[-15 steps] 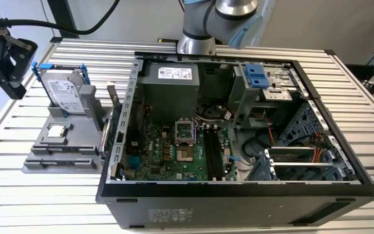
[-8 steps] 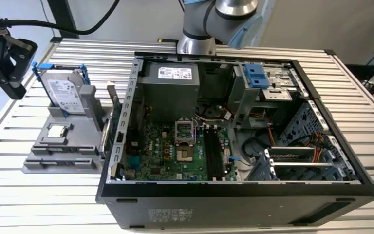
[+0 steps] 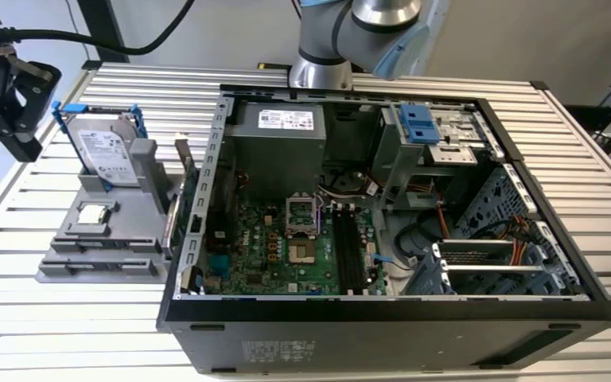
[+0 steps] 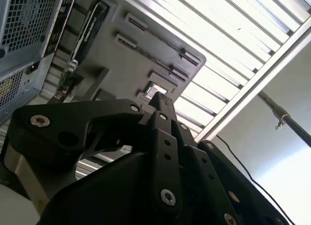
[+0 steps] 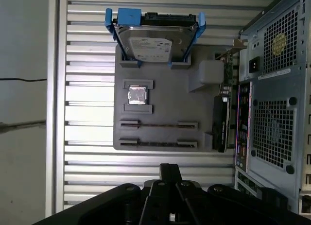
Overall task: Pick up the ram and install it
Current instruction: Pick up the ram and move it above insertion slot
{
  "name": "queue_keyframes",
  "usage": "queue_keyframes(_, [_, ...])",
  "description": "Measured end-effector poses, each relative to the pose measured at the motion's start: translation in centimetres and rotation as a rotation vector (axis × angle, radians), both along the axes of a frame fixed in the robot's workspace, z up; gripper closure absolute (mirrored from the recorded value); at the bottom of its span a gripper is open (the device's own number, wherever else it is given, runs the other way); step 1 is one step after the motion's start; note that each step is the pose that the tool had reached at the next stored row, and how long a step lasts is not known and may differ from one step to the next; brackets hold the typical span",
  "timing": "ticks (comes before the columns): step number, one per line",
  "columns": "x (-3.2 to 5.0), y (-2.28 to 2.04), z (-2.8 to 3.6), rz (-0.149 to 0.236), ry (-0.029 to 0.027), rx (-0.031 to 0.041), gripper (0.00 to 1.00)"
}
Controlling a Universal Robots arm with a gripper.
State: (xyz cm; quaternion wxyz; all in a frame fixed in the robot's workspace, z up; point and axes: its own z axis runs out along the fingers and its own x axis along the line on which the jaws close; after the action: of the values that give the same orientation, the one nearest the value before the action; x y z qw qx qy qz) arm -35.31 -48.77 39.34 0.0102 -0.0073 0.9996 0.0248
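Note:
My gripper point(image 3: 17, 131) hangs high over the slatted table at the exterior view's left, away from the grey parts holder point(image 3: 72, 267). In both wrist views its black fingertips point(image 5: 170, 169) point(image 4: 159, 99) meet with nothing visible between them. The ram stands edge-on in the holder. The holder's two narrow stick slots point(image 5: 158, 124) show just a thin dark line each. Inside the open computer case point(image 3: 391, 318) the green motherboard point(image 3: 274, 255) lies flat, with its long black memory slots point(image 3: 350, 247) beside the processor socket.
On the holder point(image 5: 165, 103) stand a silver hard drive in a blue frame point(image 3: 104, 147) point(image 5: 150, 40), a small square chip point(image 3: 93, 213) point(image 5: 137, 95) and an upright expansion card point(image 5: 221, 123) next to the case wall. The arm's base point(image 3: 321, 72) rises behind the case.

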Motion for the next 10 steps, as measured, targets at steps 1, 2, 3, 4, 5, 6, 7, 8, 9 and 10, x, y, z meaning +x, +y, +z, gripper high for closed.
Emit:
queue_keyframes(1, [0.0,0.0,0.01,0.008,-0.0001,0.0,1.0])
queue_keyframes(2, [-0.01,0.0,0.02,0.017,-0.0001,0.0,1.0])
queue_keyframes(3, [-0.01,0.0,0.04,0.026,0.0,-0.0001,1.0])
queue_keyframes(4, [-0.01,0.0,0.06,0.037,0.0,0.0,1.0])
queue_keyframes(5, [-0.01,0.0,0.08,0.048,0.0,-0.0001,1.0])
queue_keyframes(6, [-0.01,0.0,0.09,0.06,-0.0001,0.0,1.0])
queue_keyframes(7, [-0.01,0.0,0.1,0.072,-0.0001,0.0001,1.0])
queue_keyframes(8, [-0.02,0.0,0.11,0.084,-0.0001,0.0001,1.0])
queue_keyframes(9, [-0.02,0.0,0.12,0.097,-0.0001,0.0,1.0])
queue_keyframes(10, [-0.02,0.0,0.14,0.111,0.0,0.0,1.0])
